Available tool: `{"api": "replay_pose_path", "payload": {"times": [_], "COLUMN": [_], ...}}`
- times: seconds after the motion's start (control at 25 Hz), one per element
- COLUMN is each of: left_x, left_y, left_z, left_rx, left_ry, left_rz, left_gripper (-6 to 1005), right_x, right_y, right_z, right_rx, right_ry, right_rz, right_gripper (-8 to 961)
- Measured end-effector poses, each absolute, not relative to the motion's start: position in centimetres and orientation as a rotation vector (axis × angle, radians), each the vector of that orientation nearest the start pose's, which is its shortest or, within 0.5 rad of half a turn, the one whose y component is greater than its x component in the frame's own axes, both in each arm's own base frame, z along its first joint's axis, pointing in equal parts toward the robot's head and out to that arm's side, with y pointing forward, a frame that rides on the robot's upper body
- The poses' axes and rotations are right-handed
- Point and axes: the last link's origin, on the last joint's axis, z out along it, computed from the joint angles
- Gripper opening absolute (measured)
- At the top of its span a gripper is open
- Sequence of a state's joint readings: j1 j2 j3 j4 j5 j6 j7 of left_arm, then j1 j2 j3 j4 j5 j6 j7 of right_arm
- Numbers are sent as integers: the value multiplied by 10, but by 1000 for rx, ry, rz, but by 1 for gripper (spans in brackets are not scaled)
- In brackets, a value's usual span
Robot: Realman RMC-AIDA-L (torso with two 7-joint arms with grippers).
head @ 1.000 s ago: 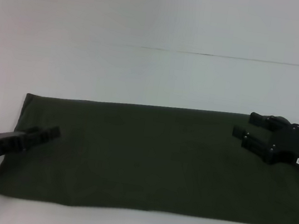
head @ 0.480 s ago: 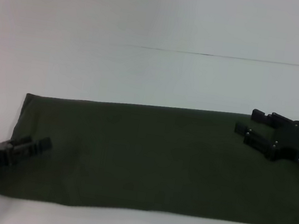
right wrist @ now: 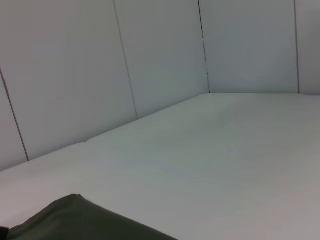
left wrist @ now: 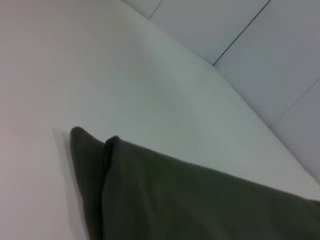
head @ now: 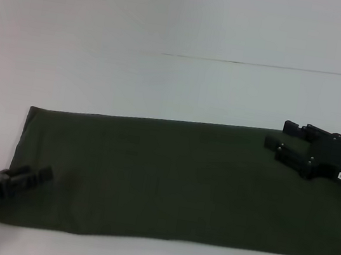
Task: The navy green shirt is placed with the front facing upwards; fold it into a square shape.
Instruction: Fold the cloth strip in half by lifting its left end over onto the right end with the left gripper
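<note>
The navy green shirt [head: 181, 183] lies folded lengthwise; left gripper [head: 40, 175], open, over its near-left corner; right gripper [head: 283, 139], spread, over its far-right corner.

Shirt [head: 182, 180] flat on the table [head: 164, 82]; left gripper [head: 38, 175] over its left end, right gripper [head: 282, 142] over its right end.

Plain white desk [head: 177, 83] here, nothing fancy. The navy green shirt [head: 175, 179] lies flat on it as a long folded strip along the near edge, plain side up.
</note>
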State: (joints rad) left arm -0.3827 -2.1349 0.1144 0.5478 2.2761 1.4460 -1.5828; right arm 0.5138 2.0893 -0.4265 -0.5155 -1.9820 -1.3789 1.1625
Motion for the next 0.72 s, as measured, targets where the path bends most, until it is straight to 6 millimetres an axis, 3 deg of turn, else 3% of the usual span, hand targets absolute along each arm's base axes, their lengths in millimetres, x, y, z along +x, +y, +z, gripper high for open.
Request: {"api": "replay_pose_path", "payload": {"times": [0.16,0.28,0.6,0.72], "left_x": [-360,-360,-360,-356], "left_y": [268,277,299,305], "left_z": [6,26,78,80], "left_rx": [-2080,-2044,-1977,-1997], "left_ry": [-1418,-1443,-1581,-1634], "left_rz": [-847,-867,-706,-607], "left_gripper": [784,784,783,783], "right_x": [303,303,304,304], "right_y": [339,339,338,337], "right_z": [5,5,5,4], "right_rx": [-2377,-2377,-2378,-2377], "right_ry": [659,659,653,657], "right_rz": [721,722,716,718], "right_gripper": [609,609,609,609]}}
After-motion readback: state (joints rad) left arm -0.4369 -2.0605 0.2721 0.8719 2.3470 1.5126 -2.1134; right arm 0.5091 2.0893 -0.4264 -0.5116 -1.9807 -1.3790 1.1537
